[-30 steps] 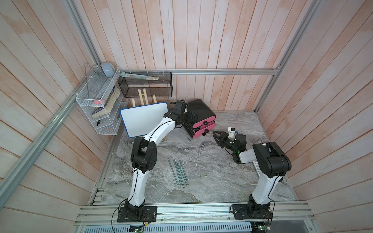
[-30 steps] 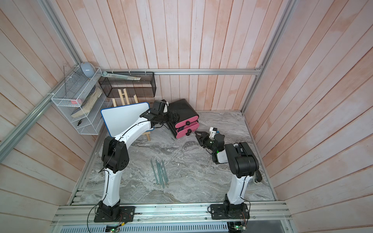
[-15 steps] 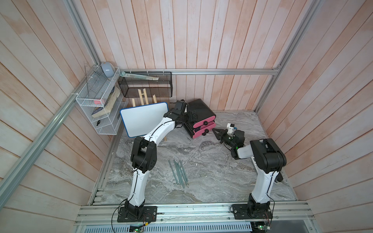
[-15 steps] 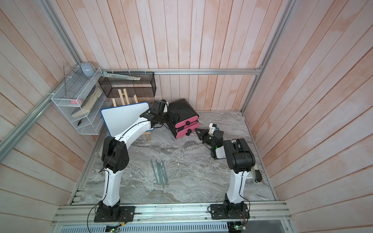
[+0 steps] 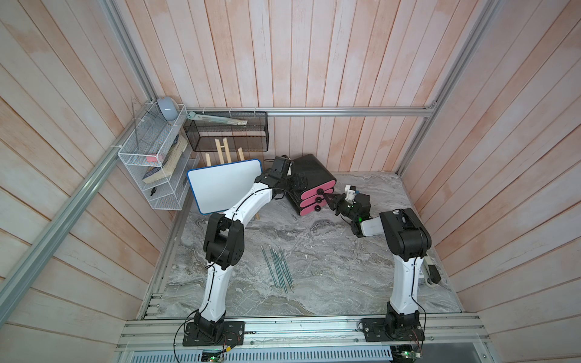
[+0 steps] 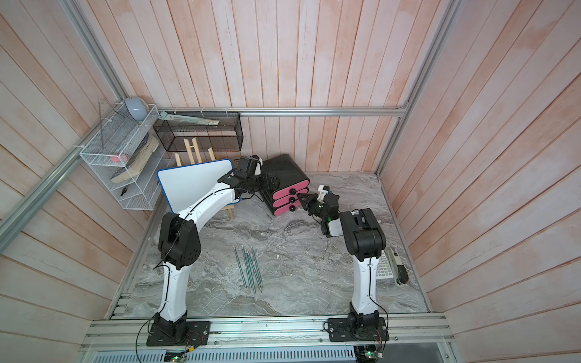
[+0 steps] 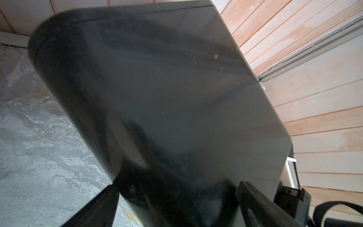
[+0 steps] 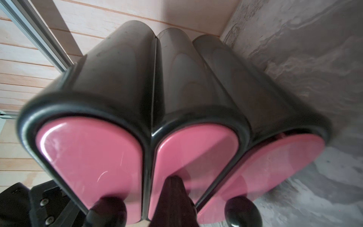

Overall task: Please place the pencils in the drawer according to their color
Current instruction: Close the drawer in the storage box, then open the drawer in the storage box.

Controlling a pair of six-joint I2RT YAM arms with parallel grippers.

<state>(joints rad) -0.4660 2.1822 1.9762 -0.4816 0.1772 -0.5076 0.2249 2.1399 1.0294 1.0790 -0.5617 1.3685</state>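
The drawer (image 5: 314,176) is a black cabinet with three pink fronts, standing at the back of the table in both top views (image 6: 286,174). My right gripper (image 5: 326,198) (image 8: 174,188) is shut, and its joined fingertips touch the middle pink front (image 8: 196,149). They hide that front's knob, while the two outer knobs (image 8: 107,212) show. My left gripper (image 5: 297,184) (image 7: 177,186) is open against the cabinet's black side, with bare floor showing beside one finger (image 7: 98,206). Several teal-green pencils (image 5: 278,267) (image 6: 250,268) lie side by side mid-table.
A whiteboard (image 5: 224,185) on a wooden easel stands left of the cabinet. On the walls hang a white wire shelf (image 5: 151,176) and a black mesh basket (image 5: 226,135). A calculator (image 6: 384,267) and a stapler lie near the right arm's base.
My right gripper has closed and moved left, up to the middle drawer front. The left arm and the pencils have stayed put.
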